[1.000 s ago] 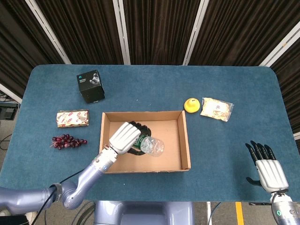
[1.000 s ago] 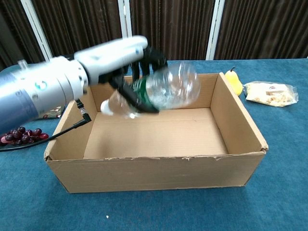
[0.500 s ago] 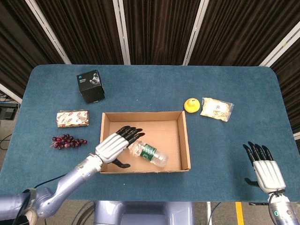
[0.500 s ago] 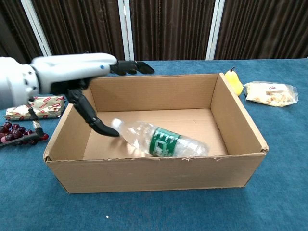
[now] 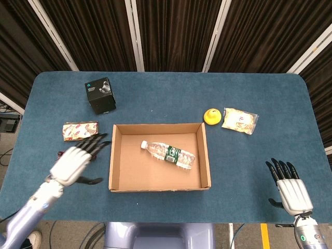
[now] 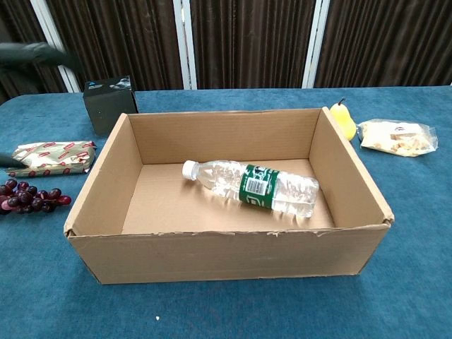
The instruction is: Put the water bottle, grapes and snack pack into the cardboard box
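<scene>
The water bottle (image 5: pixel 170 154) (image 6: pixel 251 187), clear with a green label, lies on its side inside the cardboard box (image 5: pixel 155 126) (image 6: pixel 226 254). My left hand (image 5: pixel 73 163) hovers left of the box with fingers spread and holds nothing. In the head view it covers most of the grapes. The dark red grapes (image 6: pixel 32 196) lie on the table left of the box. Just behind them lies the red-and-gold snack pack (image 5: pixel 80 130) (image 6: pixel 53 157). At the table's near right edge, my right hand (image 5: pixel 289 188) is open and empty.
A black box (image 5: pixel 100 95) (image 6: pixel 109 102) stands at the back left. A yellow pear (image 5: pixel 211 115) (image 6: pixel 342 119) and a clear bag of snacks (image 5: pixel 239 120) (image 6: pixel 395 136) lie right of the cardboard box. The blue table (image 5: pixel 166 91) ends near my hands.
My left hand let go of the bottle, which dropped and rolled to the box's middle. The hand then pulled out to the left, over the grapes. The right hand barely moved.
</scene>
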You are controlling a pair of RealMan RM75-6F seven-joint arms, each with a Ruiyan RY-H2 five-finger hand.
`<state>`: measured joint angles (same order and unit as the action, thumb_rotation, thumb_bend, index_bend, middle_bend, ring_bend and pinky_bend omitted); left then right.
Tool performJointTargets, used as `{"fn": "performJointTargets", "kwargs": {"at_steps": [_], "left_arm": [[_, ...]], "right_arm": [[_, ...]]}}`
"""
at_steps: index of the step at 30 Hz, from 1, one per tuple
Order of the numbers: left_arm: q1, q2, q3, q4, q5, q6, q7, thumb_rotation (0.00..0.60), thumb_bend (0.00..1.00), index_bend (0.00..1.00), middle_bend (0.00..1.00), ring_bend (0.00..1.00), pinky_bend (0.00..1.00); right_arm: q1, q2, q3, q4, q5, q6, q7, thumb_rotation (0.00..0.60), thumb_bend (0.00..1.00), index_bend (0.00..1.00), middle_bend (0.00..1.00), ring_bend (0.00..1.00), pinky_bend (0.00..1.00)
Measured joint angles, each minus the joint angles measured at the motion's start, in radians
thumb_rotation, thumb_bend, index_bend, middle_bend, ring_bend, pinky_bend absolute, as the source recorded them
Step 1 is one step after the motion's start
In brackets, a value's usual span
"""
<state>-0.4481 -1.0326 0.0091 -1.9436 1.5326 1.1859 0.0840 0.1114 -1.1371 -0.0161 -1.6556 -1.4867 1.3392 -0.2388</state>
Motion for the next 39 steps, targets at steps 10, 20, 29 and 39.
{"fn": "performJointTargets", "kwargs": {"at_steps": [10,20,29,39], "left_arm": [[0.124,-0.079,0.07,0.34,-0.012,0.068,-0.03,0.565,0.07,0.19,0.07,0.06,0.18],[0.12,-0.212,0.007,0.535,-0.103,0.027,-0.044,0.566,0.06,0.23,0.08,0.07,0.19],[0.071,-0.295,-0.027,0.633,-0.168,-0.093,-0.017,0.565,0.09,0.28,0.11,0.08,0.2],[-0.015,-0.394,-0.066,0.752,-0.226,-0.229,-0.004,0.563,0.12,0.32,0.12,0.11,0.22]], "right_arm": [[-0.001,-0.026,-0.007,0.002,-0.001,-0.003,-0.056,0.6,0.0,0.0,0.0,0.0,0.0],[0.012,-0.039,-0.002,0.008,0.031,-0.038,-0.078,0.6,0.0,0.0,0.0,0.0,0.0],[0.021,-0.046,0.004,0.014,0.054,-0.055,-0.089,0.6,0.0,0.0,0.0,0.0,0.0],[0.032,-0.056,0.018,0.022,0.101,-0.078,-0.106,0.6,0.0,0.0,0.0,0.0,0.0]]}}
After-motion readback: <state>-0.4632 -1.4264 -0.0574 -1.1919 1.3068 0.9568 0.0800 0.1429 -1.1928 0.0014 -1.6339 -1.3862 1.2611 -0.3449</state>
